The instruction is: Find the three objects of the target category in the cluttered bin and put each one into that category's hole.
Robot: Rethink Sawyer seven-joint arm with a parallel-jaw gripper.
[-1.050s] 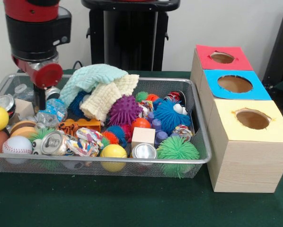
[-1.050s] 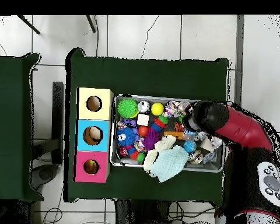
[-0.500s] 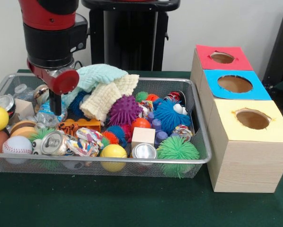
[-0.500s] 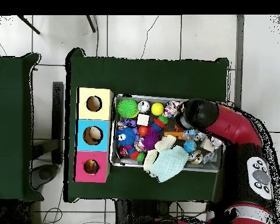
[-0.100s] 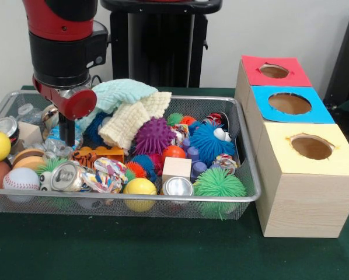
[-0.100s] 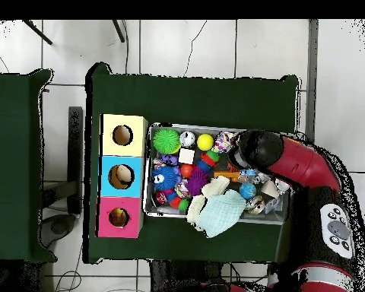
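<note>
The red and black arm descends into the left part of the silver wire-mesh bin (image 5: 244, 195), which sits on the green tabletop (image 5: 133, 251). The tool (image 5: 67, 135) hangs low among the clutter, just above an orange tiger-striped toy (image 5: 93, 156) and beside a crumpled clear plastic bottle (image 5: 56, 146) — it is closed, though the wrist housing hides it in the overhead view. The bin holds a pale green knitted cloth (image 5: 113, 93), a purple spiky ball (image 5: 154, 135), a dented silver can (image 5: 65, 176), a white baseball (image 5: 21, 178) and a green fuzzy ball (image 5: 219, 183). To the right stand three wooden boxes — red-topped (image 5: 274, 71), blue-topped (image 5: 290, 104) and yellow-topped (image 5: 310, 147) — each with a round hole.
</note>
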